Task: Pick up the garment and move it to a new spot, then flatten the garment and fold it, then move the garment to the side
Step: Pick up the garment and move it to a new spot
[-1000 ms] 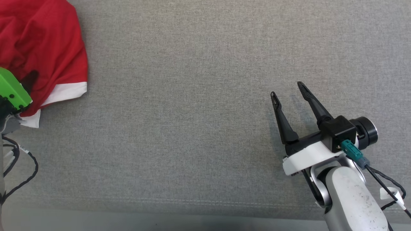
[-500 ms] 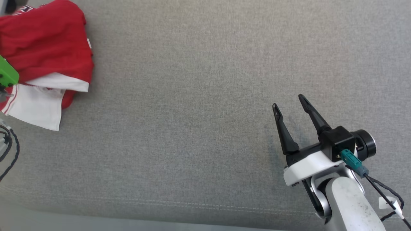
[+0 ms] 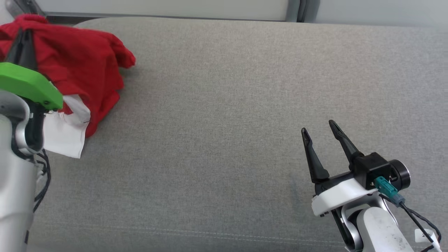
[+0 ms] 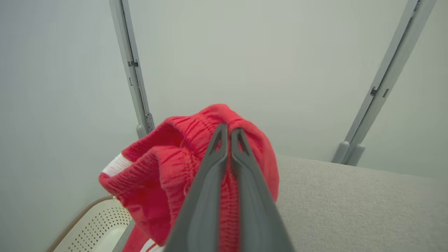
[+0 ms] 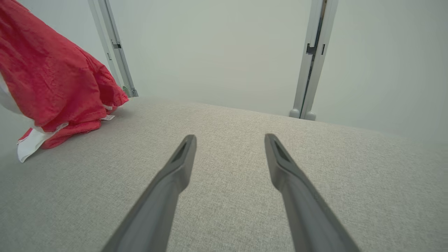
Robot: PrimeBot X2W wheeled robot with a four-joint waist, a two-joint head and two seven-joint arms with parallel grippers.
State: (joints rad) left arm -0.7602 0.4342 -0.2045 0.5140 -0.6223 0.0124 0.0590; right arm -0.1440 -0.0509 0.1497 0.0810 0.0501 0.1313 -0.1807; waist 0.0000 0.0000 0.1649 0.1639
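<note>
we judge the task to be in its first step, the pick-up: the red garment with white trim is pinched in our left end effector, whose two dark fingers are clenched together on a bunched, ribbed-looking fold of the cloth. the upper part of the garment is raised off the grey worktop and drapes around and below that end effector. its lower edge and a white panel seem to rest on the worktop underneath. so the lift looks only partly done. carrying the garment to a new spot, flattening it, folding it and moving it aside are all left, as far as we can tell

the left arm is held high, its fingers pointing away from us and slightly upward toward the pale wall. our right end effector is released, fingers spread wide and holding nothing, low over bare worktop. the garment is well apart from it, far off to its left
</note>
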